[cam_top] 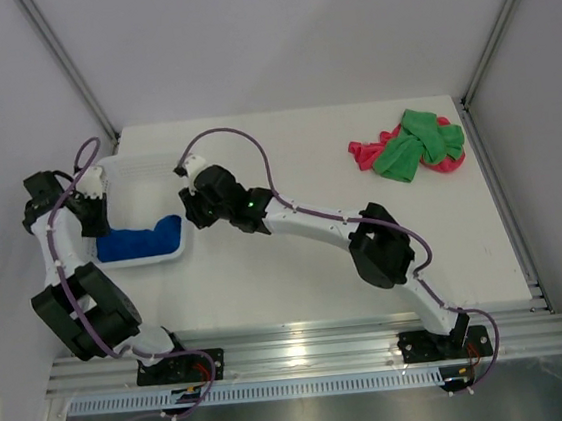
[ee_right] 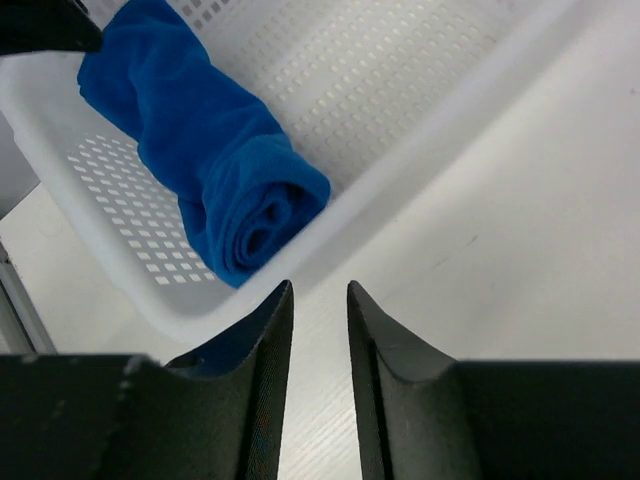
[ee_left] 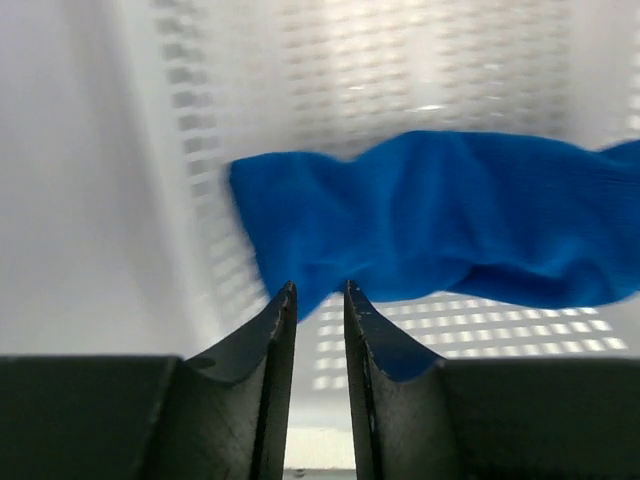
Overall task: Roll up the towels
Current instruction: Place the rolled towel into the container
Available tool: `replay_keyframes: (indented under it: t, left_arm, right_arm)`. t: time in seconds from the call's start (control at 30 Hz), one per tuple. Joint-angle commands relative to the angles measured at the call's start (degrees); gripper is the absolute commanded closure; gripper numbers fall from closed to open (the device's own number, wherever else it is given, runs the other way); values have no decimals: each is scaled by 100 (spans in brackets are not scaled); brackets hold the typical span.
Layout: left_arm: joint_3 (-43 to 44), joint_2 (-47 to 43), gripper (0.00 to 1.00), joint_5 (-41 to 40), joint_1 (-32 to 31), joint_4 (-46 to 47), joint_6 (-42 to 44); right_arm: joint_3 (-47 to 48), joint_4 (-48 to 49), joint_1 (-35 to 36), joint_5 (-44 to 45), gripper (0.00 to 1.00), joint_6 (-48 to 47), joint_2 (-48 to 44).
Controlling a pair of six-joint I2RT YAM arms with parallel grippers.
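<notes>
Towels: the blue towel (cam_top: 141,240) is lying rolled in the basket (cam_top: 145,164) at nine o'clock, with the green towel (cam_top: 417,144) and pink towel (cam_top: 363,152) at two.
Soft, light and floppy, they are asking for a corner pinch; the left claw (ee_left: 320,290) and right claw (ee_right: 320,288) are sitting nearly closed, holding nothing.

Pink-red towel (cam_top: 360,152), near far right corner: mostly buried under green towel (cam_top: 417,146), only edges showing. Blue towel (ee_left: 430,220): right end cut off by left wrist frame edge; far end cut by top edge in right wrist view. Basket (ee_left: 200,130): wall close to left wrist camera blurred.
</notes>
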Motion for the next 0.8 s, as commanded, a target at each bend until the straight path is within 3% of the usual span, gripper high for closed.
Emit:
replay_keyframes:
  t: [0.0, 0.13, 0.33, 0.5, 0.77]
  left_arm:
    - [-288, -33, 73, 472, -367, -207, 130]
    - [-499, -15, 74, 587, -990, -32, -37]
    - [-517, 239, 74, 579, -1808, 206, -380]
    - [-745, 635, 75, 535, -2117, 443, -468]
    - [-833, 1285, 76, 385, -2222, 549, -512]
  right_arm:
    - [-574, 594, -99, 147, 69, 201, -687]
    - [-1453, 1034, -274, 270, 77, 262, -1328]
    - [-2745, 1078, -521, 586, 80, 350, -2223]
    - [-3904, 1430, -758, 867, 80, 517, -2945]
    - [-4557, 1430, -987, 1061, 80, 623, -3473]
